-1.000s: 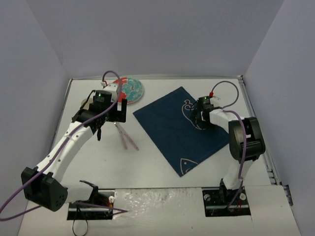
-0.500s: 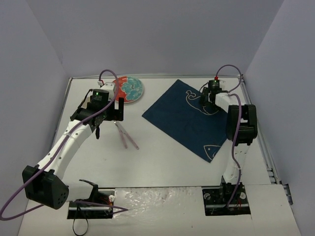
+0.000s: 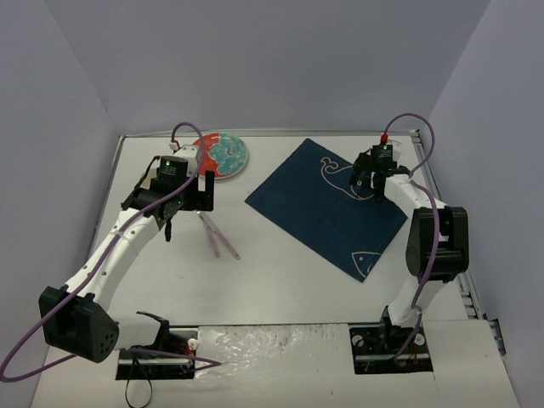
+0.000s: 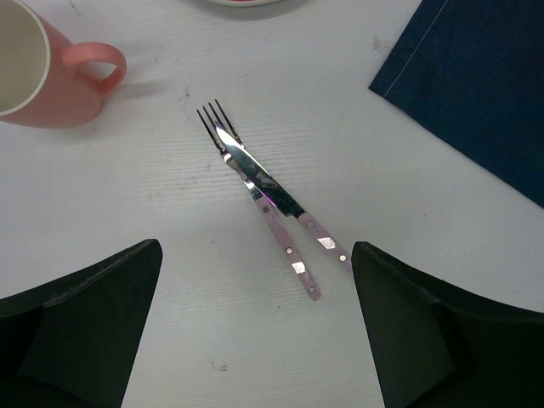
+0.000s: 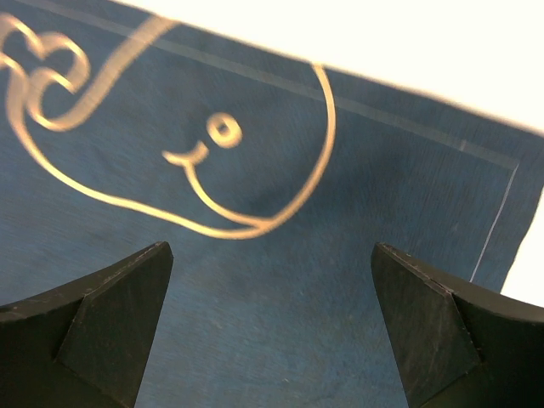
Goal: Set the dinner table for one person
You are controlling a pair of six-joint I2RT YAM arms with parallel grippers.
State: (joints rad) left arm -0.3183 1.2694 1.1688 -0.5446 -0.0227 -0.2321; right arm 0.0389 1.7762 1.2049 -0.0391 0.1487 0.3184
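- dinner table [image 3: 280, 289]: big flat white matte top filling the floor of the scene, lavender walls on the left, right and far sides. rigid and fixed, not something to grip; it looks a bit slick, so flat items will probably slide when nudged.
- left gripper [image 4: 257, 253]: claw wide, nothing in it, hovering over the cutlery at left-centre.
- right gripper [image 5: 270, 251]: claw wide, empty, low over the far right part of the placemat [image 3: 319, 212].
- placemat: dark blue woven cloth with white whale and fish line drawings and a stitched border, lying flat and turned diagonal. soft and limp, best pinched at a corner or edge.
- fork [image 4: 285, 246] and knife [image 4: 272, 191]: crossed and touching, shiny steel with pink riveted handles. thin, light and stiff, so take them by the handles.
- mug [image 4: 51, 85]: pink, glossy, likely breakable, to the left of the cutlery.
- plate [image 3: 225, 155]: round with a red and turquoise pattern and a white rim, far left.
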